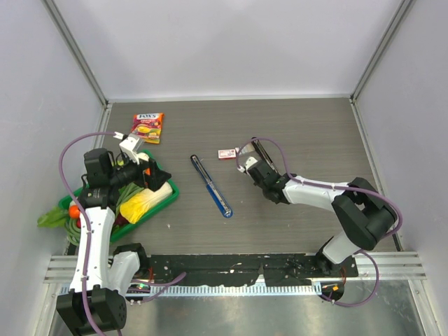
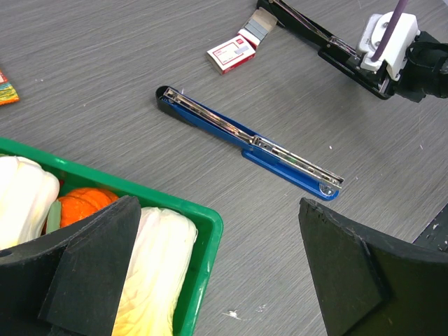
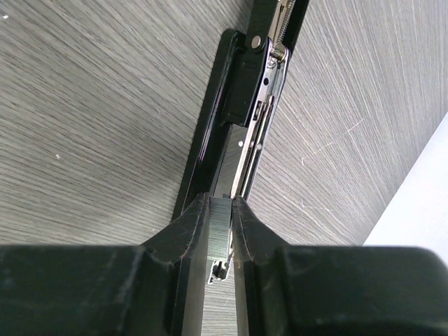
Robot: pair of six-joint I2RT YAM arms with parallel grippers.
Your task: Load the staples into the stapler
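Observation:
The silvery-grey strip of staples is pinched between my right gripper's fingertips, which are shut on it. It hangs right over the open metal rail of a black stapler lying opened flat on the table. In the top view that gripper sits low over the black stapler, hiding the strip. A blue stapler also lies opened flat at mid-table, with its metal rail facing up. My left gripper stands wide open and holds nothing, hovering over the tray's corner, left of the blue stapler.
A small red-and-white box lies just left of the right gripper, its end open. A green tray of vegetables sits at the left. A colourful snack packet lies at the back left.

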